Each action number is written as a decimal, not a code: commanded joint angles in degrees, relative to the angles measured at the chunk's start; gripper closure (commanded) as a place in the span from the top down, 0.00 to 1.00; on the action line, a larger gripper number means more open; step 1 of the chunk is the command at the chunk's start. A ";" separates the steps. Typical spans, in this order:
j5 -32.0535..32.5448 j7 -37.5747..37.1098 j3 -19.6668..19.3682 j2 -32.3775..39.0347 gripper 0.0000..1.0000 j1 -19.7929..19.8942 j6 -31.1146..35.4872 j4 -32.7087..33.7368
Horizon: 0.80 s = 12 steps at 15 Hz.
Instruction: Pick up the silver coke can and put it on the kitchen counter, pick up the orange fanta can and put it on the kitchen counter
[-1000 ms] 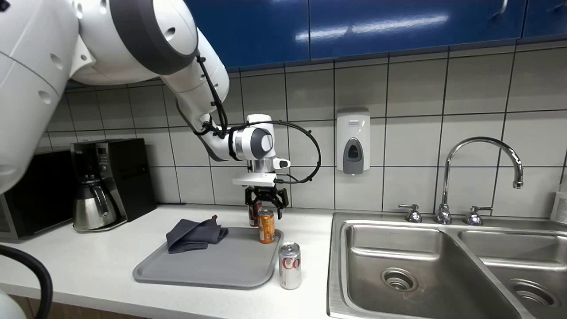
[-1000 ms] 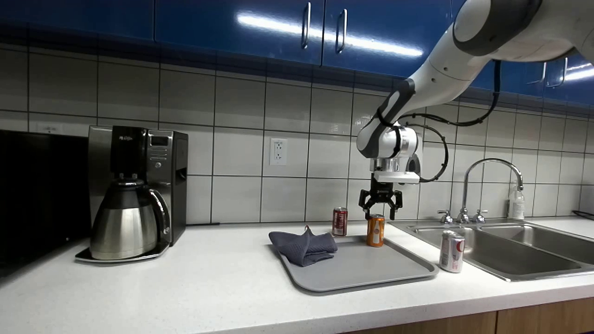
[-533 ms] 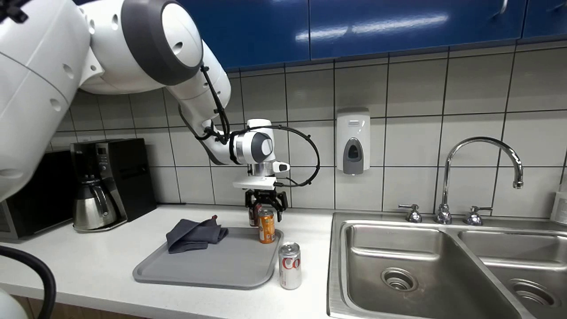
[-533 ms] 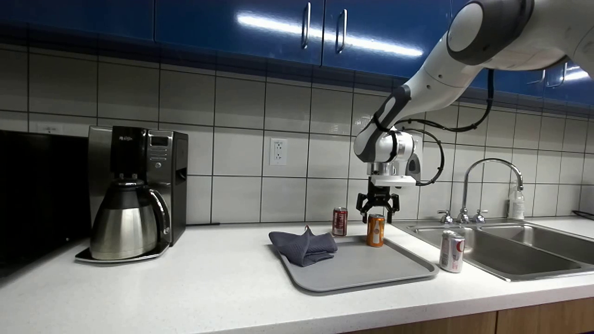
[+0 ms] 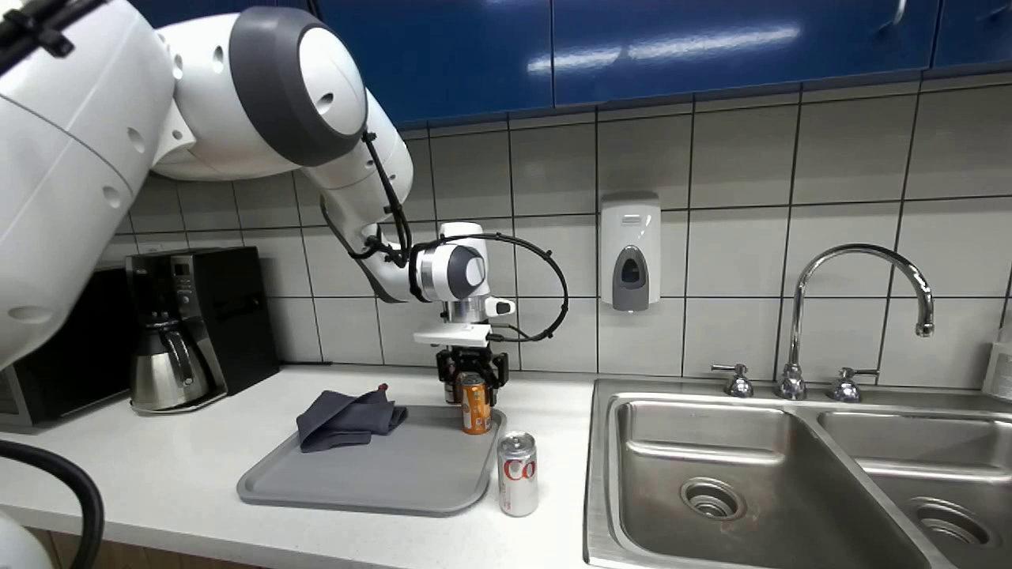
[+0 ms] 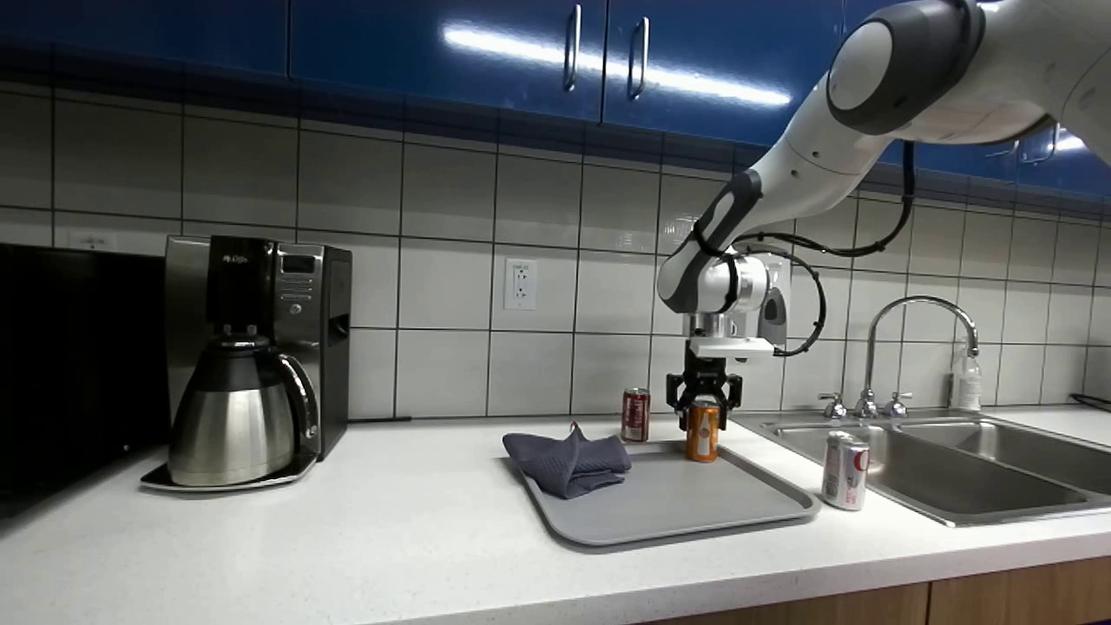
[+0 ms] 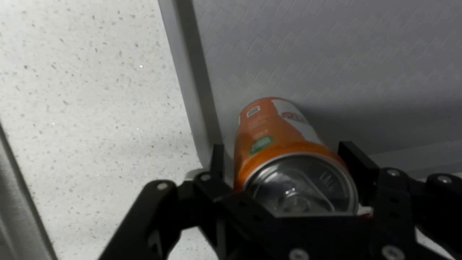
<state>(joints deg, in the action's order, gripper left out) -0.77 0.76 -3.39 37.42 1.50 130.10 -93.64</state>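
The silver coke can (image 5: 518, 474) (image 6: 845, 471) stands upright on the white kitchen counter (image 5: 158, 466), between tray and sink. The orange fanta can (image 5: 476, 409) (image 6: 702, 438) is upright on the grey tray, at a back corner. My gripper (image 5: 472, 391) (image 6: 704, 418) points down over the orange can, its fingers on either side of the can's upper part. Seen from the wrist, the gripper (image 7: 283, 151) still leaves a gap between one finger (image 7: 217, 159) and the orange can (image 7: 270, 133); the opposite finger (image 7: 355, 162) is very near the rim. The can's lower rear is hidden.
A grey tray (image 5: 371, 482) carries a folded dark cloth (image 6: 568, 464). Just behind the tray stands a dark red can (image 6: 635, 415), close to the gripper. The steel sink (image 5: 601, 474) lies right of the cans; a coffee maker (image 6: 299, 347) is at the left.
The arm has come down, bringing the fingers from above the orange can to beside its upper part. The jaws have narrowed around it. All the cans stay where they were.
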 commanded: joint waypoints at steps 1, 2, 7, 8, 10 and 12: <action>0.38 -0.70 0.54 0.58 0.51 0.32 -2.16 2.29; 0.53 -0.63 0.49 0.51 0.42 0.29 -2.11 2.26; -0.03 0.08 0.80 -1.95 0.39 0.76 -2.80 0.41; -0.05 0.11 0.70 -2.43 0.39 0.90 -3.10 0.17; -0.25 0.63 0.59 -3.85 0.39 1.52 -4.28 -0.42; 0.17 0.78 0.11 -5.28 0.39 1.96 -5.41 -0.78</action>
<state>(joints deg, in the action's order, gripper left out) -0.74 0.78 -3.48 36.11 2.08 128.16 -93.20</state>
